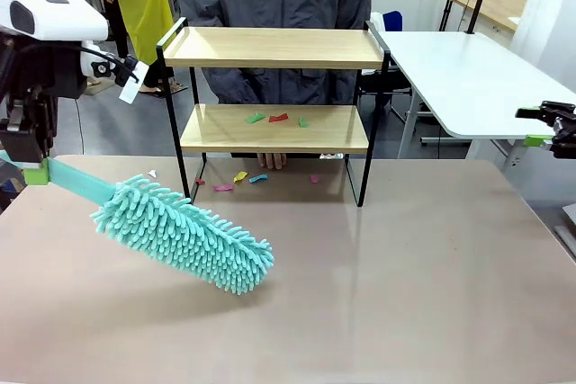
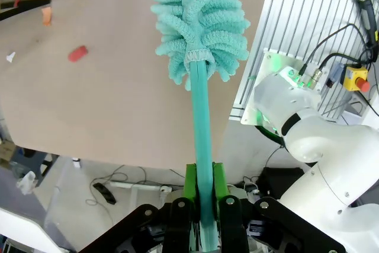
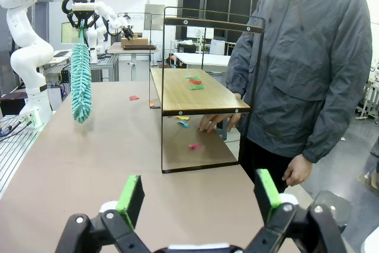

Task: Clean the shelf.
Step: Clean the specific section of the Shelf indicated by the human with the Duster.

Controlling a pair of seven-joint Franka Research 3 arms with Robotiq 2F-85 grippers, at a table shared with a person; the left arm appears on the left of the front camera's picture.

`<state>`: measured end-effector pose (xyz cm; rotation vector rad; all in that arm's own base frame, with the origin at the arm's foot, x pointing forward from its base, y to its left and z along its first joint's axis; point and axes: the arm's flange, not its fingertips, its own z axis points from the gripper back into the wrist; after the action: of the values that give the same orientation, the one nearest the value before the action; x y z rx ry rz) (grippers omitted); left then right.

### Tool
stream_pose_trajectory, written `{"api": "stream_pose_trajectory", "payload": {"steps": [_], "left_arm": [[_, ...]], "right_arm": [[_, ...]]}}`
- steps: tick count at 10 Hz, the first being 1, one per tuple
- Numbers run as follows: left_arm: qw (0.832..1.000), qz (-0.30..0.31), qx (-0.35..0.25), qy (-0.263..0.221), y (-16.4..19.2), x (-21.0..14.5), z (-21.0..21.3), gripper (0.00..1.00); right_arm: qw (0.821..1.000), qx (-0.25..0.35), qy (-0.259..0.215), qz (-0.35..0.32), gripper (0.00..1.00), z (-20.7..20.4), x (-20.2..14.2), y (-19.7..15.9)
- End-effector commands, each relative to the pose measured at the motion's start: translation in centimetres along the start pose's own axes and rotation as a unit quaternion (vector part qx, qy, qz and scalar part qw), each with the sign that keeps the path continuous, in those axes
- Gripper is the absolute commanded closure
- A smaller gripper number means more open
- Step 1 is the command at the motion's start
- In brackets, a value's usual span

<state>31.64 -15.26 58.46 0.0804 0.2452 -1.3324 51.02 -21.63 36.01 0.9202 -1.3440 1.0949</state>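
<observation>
The left gripper (image 2: pixel 204 176) clamps the handle (image 2: pixel 202 117) of a soft duster (image 1: pixel 184 236) over the near table (image 1: pixel 405 294); the right gripper (image 3: pixel 199 182) gapes empty. Farther off stands the shelf (image 1: pixel 274 47), scraps (image 1: pixel 278 118) on its lower board: probably light, rigid, slide-prone, best steadied by a black side rail (image 1: pixel 171 31).

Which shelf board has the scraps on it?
The lower board: green and red scraps lie near its middle. The top board shows none.
</observation>
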Motion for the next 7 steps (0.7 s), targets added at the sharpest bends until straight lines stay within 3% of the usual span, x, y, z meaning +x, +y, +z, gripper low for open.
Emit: {"api": "stream_pose_trajectory", "payload": {"steps": [1, 7], "left_arm": [[1.000, -0.005, -0.002, 0.000, -0.14, -0.24, 0.16, 0.87], [1.000, -0.005, -0.002, 0.000, -0.14, -0.24, 0.16, 0.87]], "right_arm": [[1.000, -0.001, 0.001, 0.003, 0.00, -0.07, 0.33, -0.07], [1.000, -0.001, 0.001, 0.003, 0.00, -0.07, 0.33, -0.07]]}}
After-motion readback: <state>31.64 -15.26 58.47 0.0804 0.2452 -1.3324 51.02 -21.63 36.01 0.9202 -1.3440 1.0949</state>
